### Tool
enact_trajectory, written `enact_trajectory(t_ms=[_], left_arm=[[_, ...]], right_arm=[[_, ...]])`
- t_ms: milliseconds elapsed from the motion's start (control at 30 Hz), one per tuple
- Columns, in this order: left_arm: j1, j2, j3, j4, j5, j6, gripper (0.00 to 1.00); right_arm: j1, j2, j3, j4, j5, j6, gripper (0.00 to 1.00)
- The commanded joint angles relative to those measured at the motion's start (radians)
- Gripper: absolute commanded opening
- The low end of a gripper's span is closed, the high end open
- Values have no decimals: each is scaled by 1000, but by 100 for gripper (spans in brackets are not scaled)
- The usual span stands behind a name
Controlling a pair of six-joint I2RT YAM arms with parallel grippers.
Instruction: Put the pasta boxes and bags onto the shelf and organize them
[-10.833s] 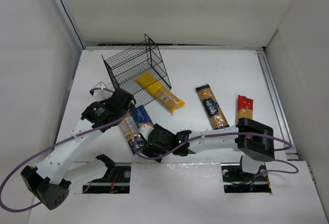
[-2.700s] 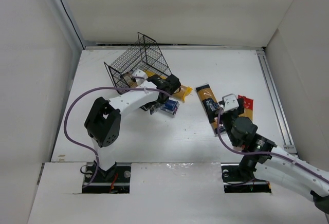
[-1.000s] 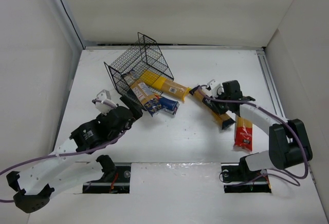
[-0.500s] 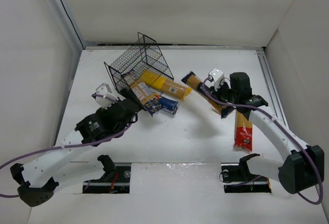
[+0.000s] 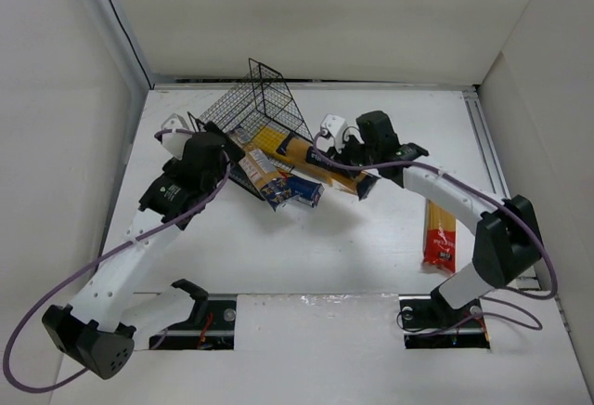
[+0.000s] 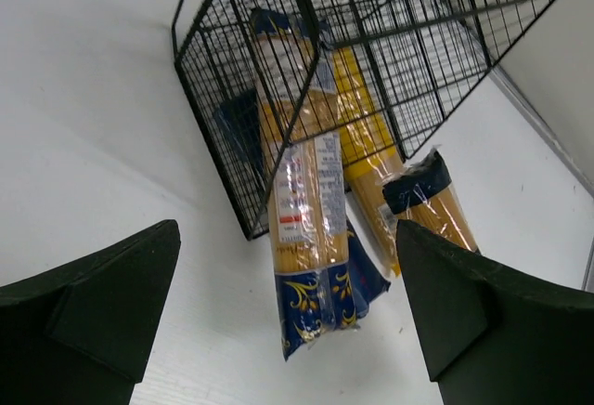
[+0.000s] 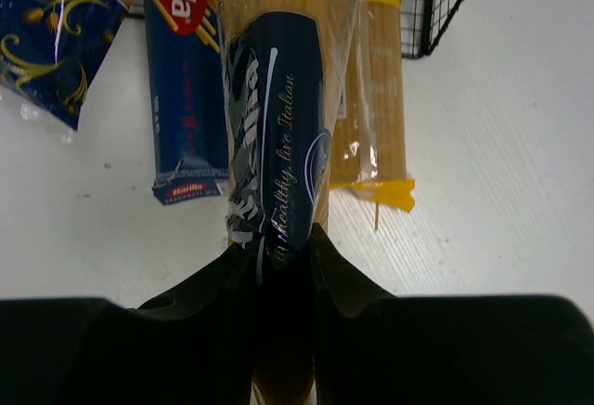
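The mouth of the shelf (image 5: pixel 258 108) is crowded: a clear blue-ended bag (image 6: pixel 306 228), a yellow bag (image 7: pixel 382 98) and a dark-blue box (image 7: pixel 186 117) lie in and before it. The orange-brown pack (image 7: pixel 278 117) (pinched in the right gripper (image 7: pixel 278 242)) crosses above them. Bare table (image 5: pixel 371 238) lies open nearer the arm bases.

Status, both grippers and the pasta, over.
Left gripper open, at shelf mouth. Right gripper shut on orange-brown pack, over yellow bag. Blue-ended bag juts from shelf. Red-and-yellow bag on table.
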Motion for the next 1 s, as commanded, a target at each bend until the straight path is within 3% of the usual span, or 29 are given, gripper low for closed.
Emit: enact_trajectory(t_ms=[0, 200, 467, 700, 800, 833, 900, 933, 967], left_arm=[[80, -21, 20, 60, 76, 96, 100], [125, -31, 11, 15, 85, 116, 100], [125, -49, 11, -20, 73, 116, 100], [125, -67, 2, -54, 50, 116, 100], [125, -67, 2, -43, 50, 116, 100], [125, -67, -7, -43, 50, 116, 100], [125, -67, -7, -43, 59, 116, 100], [125, -58, -7, -43, 59, 116, 100], [125, -58, -7, -43, 68, 116, 100]], right_arm=[[25, 34, 148, 187, -2, 6, 0], [60, 191, 290, 196, 31, 19, 0], [94, 482, 623, 205, 54, 38, 0], [103, 626, 789, 205, 107, 58, 2], [103, 637, 798, 205, 95, 58, 20], [103, 646, 798, 205, 95, 58, 42], [103, 646, 798, 205, 86, 58, 62], [103, 636, 771, 214, 86, 58, 82], [103, 627, 755, 215, 86, 58, 87]])
